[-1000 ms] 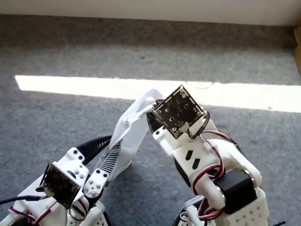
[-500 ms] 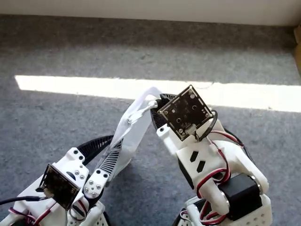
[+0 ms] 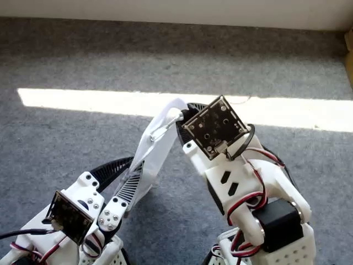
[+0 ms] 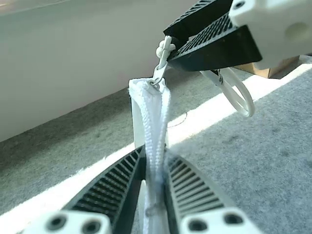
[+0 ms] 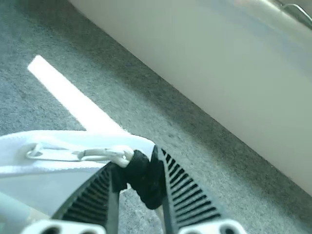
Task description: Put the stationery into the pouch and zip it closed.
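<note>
In the high view, the white pouch [image 3: 150, 160] is hanging lifted above the grey table [image 3: 66, 138]. Its long axis is running on a slant from the near left up toward the far right. The left end effector [image 3: 137, 164] is pinching the pouch's lower end between its ribbed jaws. The right end effector [image 3: 181, 122] is gripping at the pouch's upper end, where the zipper pull [image 3: 160, 132] is lying.

In the left wrist view, the left end effector [image 4: 155, 153] is pressing both jaws flat against the sides of the pouch [image 4: 148, 112], which is pointing straight away from the camera with its zipper edge facing up. At the far tip, the zipper pull [image 4: 163, 58] is leading into the closed jaws of the right end effector [image 4: 171, 44].

In the right wrist view, the right end effector [image 5: 134, 163] is squeezing a dark knot [image 5: 144, 183] at the end of the zipper pull [image 5: 80, 155], and the pouch [image 5: 44, 175] is stretching off sideways from it.
</note>
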{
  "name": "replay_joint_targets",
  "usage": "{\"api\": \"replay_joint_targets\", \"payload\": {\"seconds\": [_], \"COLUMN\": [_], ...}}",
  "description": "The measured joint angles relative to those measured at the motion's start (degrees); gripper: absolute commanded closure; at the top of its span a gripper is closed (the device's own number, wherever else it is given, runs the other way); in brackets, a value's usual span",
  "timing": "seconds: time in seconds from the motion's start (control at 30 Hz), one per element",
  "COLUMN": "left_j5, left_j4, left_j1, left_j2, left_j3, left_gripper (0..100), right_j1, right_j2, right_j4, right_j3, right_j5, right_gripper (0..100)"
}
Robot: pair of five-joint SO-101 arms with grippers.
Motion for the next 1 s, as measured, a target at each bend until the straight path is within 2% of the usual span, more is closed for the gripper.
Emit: {"api": "replay_joint_targets", "payload": {"seconds": [0.27,0.4,0.77,0.9,1.0], "left_j5": [0.00,0.00,0.00,0.26,0.18], "left_j4": [0.00,0.00,0.00,2.20,2.46], "left_j1": [0.00,0.00,-0.18,-0.62,-0.53], "left_j2": [0.18,0.18,0.26,-1.23,-1.05], "left_j3": [0.09,0.18,-0.09,-5.01,-6.24], "left_gripper": [100,100,100,100,100], "right_j1": [3.78,3.78,3.78,18.29,21.01], "right_j2": [4.13,5.80,10.37,19.69,20.66], "right_j4": [0.00,0.00,-0.18,-2.02,-2.20], "right_j3": [-0.18,-0.26,-0.62,0.53,0.53], "right_j5": [0.35,2.46,2.55,2.55,2.64], "right_gripper": [99.3,99.3,99.3,99.3,99.3]}}
